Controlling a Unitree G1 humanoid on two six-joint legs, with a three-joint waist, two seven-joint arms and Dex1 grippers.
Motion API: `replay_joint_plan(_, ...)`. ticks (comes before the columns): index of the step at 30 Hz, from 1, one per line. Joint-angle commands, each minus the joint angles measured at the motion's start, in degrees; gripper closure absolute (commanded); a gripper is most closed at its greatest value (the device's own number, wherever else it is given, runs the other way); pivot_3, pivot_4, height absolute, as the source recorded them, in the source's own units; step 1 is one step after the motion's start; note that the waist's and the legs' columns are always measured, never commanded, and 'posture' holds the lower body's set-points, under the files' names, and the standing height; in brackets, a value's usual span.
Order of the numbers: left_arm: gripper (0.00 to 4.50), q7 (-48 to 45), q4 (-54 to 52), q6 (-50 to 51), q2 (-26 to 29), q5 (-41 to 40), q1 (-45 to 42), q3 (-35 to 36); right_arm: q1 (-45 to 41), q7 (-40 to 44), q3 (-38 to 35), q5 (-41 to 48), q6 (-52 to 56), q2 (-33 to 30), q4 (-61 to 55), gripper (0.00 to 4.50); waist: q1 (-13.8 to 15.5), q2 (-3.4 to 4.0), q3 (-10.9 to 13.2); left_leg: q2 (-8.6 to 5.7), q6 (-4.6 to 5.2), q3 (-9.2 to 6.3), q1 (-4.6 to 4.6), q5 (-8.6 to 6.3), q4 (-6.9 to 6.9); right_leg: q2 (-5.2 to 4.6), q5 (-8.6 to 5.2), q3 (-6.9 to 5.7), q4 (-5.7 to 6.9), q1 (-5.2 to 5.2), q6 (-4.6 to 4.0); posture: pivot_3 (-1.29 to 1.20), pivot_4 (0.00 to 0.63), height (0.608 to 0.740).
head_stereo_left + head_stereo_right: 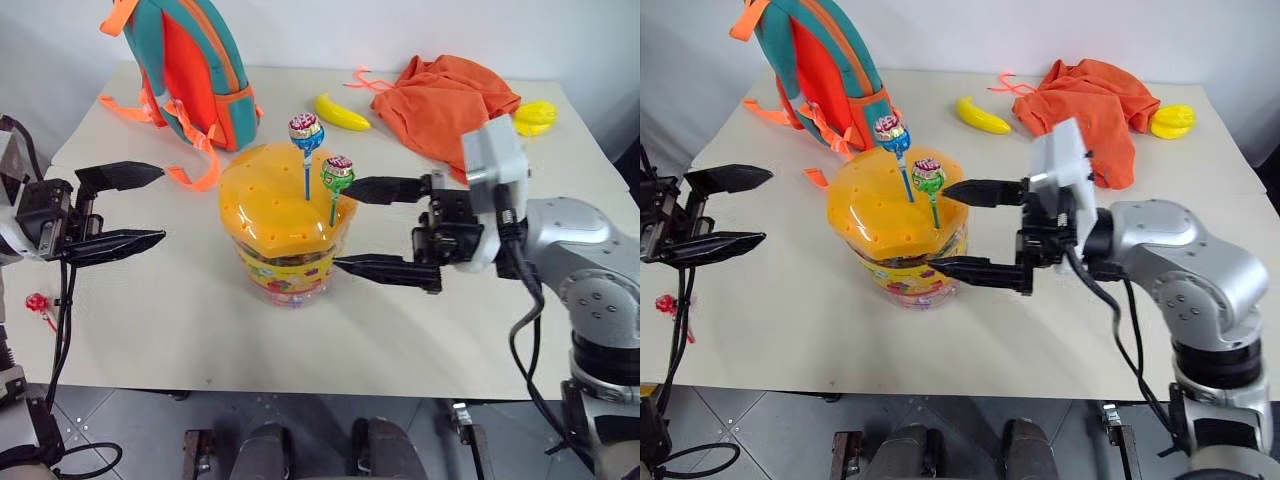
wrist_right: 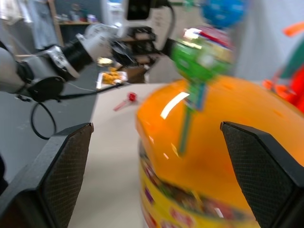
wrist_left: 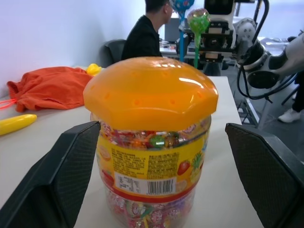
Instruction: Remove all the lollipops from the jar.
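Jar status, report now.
Both grippers, left and right, open. Blue lollipop and green lollipop in jar lid. Red lollipop out.

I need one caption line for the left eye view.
Open right gripper beside green lollipop on orange-lidded clear plastic jar; red lollipop on table.

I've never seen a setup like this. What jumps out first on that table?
The jar with its domed orange-yellow lid stands mid-table, two lollipops planted upright in its holes: a blue one and a green one. The open right gripper reaches in beside the green one, while the open left gripper hovers apart on the other side. A red lollipop lies near the table's left edge; a teal-and-orange backpack stands behind.
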Motion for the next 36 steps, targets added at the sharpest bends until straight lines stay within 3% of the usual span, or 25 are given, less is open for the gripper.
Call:
replay_joint_plan(1,0.02,-0.3,-1.0,-1.2,0.4,-1.4,1.0,1.0,-2.5,2.4,1.7,-3.1,-3.1,1.1,2.1,0.00,0.0,0.00,0.0,0.00,0.00,0.00,0.00,0.00,-0.01,0.00,0.00,0.00,0.00,0.00,0.00,0.00,0.150,0.740)
replay_joint_plan(4,0.00,0.9,-2.0,-1.1,0.4,-1.8,2.0,1.5,-2.8,3.5,1.3,-3.8,-4.4,1.5,3.2,0.58,0.0,-0.01,0.0,0.00,0.00,-0.05,0.00,0.00,0.00,0.00,0.00,-0.03,0.05,0.00,0.00,0.00,0.150,0.740)
replay_joint_plan(15,0.00,3.2,-3.8,-1.4,0.0,-3.5,2.8,1.5,-5.8,4.1,-0.8,-4.3,-6.3,4.0,6.9,4.42,-0.9,-0.01,0.0,0.00,0.00,-0.17,0.00,0.00,-0.02,-0.01,0.00,-0.10,0.12,0.01,0.00,0.00,0.150,0.740)
replay_joint_plan(20,0.00,3.6,-3.9,-1.4,-0.3,-4.0,2.2,1.0,-7.7,4.4,-3.2,-3.1,-7.2,4.9,8.1,4.47,-1.3,-0.01,0.0,0.01,0.00,-0.23,0.01,0.00,-0.04,0.00,0.00,-0.14,0.14,0.02,0.00,0.00,0.150,0.740)
replay_joint_plan(25,0.00,3.3,-3.1,-1.3,-0.2,-4.0,1.3,0.4,-9.2,6.6,-8.4,1.5,-4.7,1.0,8.8,4.47,-1.2,-0.01,0.0,-0.01,0.00,-0.28,0.00,0.00,-0.04,-0.02,0.00,-0.15,0.14,0.03,0.00,0.00,0.150,0.740)
replay_joint_plan(32,0.00,2.0,-2.3,-0.9,0.7,-4.0,0.4,0.5,-11.1,6.2,-11.1,-1.8,-1.0,-9.3,14.7,4.47,-1.2,-0.01,0.0,-0.02,0.00,-0.34,0.01,0.00,-0.05,-0.01,0.00,-0.17,0.11,0.10,0.00,0.00,0.150,0.740)
replay_joint_plan(36,0.00,1.0,-1.6,-0.8,1.5,-4.0,0.7,1.2,-8.2,7.1,-5.8,-9.3,5.5,-19.5,21.7,4.47,-1.1,-0.01,0.0,-0.03,0.00,-0.32,0.00,0.00,-0.07,-0.05,0.00,-0.16,0.09,0.10,0.00,0.00,0.150,0.740)
